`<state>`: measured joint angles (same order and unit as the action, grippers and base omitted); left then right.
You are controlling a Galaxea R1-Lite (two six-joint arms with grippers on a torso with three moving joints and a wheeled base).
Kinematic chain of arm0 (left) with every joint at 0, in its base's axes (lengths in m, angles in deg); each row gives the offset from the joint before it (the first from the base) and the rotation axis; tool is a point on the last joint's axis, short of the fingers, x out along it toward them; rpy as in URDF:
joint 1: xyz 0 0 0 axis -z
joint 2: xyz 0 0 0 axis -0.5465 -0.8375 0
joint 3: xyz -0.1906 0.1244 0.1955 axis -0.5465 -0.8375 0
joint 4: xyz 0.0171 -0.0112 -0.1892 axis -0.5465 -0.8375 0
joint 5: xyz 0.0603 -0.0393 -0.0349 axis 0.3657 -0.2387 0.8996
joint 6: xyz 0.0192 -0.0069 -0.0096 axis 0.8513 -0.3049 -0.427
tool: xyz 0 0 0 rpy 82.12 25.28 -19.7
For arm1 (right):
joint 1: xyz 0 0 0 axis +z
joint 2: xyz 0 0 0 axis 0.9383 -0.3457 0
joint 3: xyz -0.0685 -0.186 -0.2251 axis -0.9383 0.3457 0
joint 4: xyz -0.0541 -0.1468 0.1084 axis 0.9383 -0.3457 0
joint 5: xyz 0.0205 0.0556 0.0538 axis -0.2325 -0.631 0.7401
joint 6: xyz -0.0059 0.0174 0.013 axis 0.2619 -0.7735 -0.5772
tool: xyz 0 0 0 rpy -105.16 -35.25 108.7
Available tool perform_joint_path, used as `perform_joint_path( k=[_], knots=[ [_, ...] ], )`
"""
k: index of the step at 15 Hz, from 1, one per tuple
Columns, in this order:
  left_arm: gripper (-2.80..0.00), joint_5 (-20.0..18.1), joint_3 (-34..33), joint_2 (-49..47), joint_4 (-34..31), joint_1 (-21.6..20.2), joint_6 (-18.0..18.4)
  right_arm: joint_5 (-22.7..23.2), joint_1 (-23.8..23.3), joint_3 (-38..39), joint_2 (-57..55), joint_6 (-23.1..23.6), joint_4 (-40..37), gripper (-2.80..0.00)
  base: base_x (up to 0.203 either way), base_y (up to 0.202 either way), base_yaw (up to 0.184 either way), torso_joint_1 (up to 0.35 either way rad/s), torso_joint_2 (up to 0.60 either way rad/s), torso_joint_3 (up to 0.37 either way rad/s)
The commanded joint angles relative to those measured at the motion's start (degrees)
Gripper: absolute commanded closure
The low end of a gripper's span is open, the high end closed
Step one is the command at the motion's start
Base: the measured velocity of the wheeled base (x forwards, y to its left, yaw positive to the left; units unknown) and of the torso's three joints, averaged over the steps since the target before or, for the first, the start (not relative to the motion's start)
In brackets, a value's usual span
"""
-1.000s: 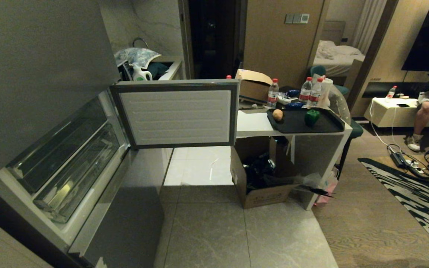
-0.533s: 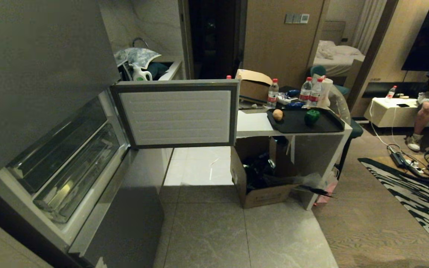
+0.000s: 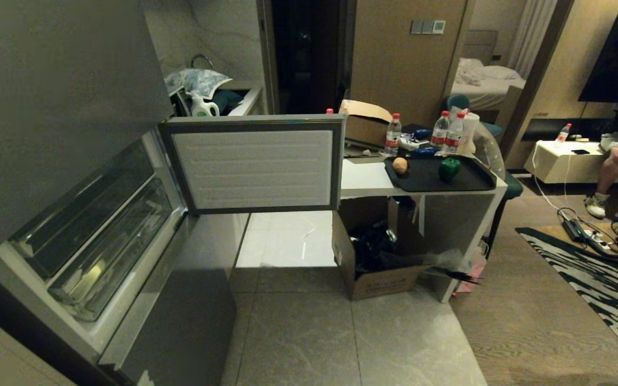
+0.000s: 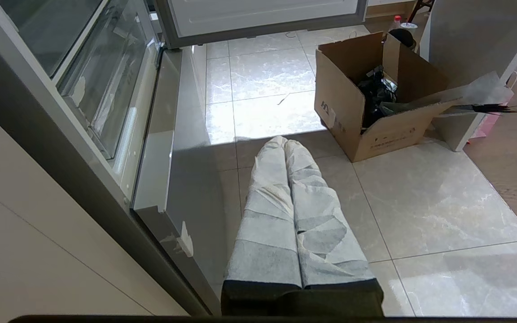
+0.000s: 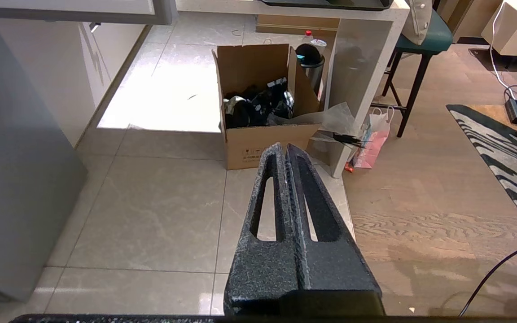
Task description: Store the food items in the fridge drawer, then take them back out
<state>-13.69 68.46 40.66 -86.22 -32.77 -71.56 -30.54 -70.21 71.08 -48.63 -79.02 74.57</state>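
Currently both arms hang parked low over the floor, out of the head view. My left claw [image 4: 285, 142] has its fingers pressed together on nothing; my right claw [image 5: 283, 147] likewise. The potato [image 3: 400, 165] and green pepper [image 3: 449, 168] sit apart on the black tray [image 3: 470, 182] on the far surface [image 3: 362, 179], staged for pickup. The fridge door [image 3: 255, 163] stands swung open, so the clear drawer [image 3: 110, 252], near left, looks reachable but not pulled out. Judgement: storing not yet begun.
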Motion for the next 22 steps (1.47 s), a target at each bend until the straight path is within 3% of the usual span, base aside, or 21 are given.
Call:
perform_joint_path(
  k=[1,9,19,22],
  knots=[
    [0.0,0.0,0.0,-0.1,-0.1,0.0,0.1,0.0,0.0,0.0,0.0,0.0,0.0,0.0,0.0,0.0,0.0,0.0,0.0,0.0],
    [0.0,0.0,0.0,-0.1,-0.1,0.0,0.1,0.1,0.0,0.0,0.0,0.0,0.0,0.0,0.0,0.0,0.0,0.0,0.0,0.0],
    [0.0,0.0,0.0,-0.1,-0.1,0.0,0.1,0.0,0.0,0.0,0.0,-0.1,0.1,0.0,0.185,0.0,0.0,0.005,0.0,0.002],
    [0.0,0.0,0.0,-0.1,-0.1,0.0,0.1,0.0,0.0,0.0,0.0,-0.1,0.1,0.0,0.068,0.0,0.0,0.006,0.0,0.001]
  ],
)
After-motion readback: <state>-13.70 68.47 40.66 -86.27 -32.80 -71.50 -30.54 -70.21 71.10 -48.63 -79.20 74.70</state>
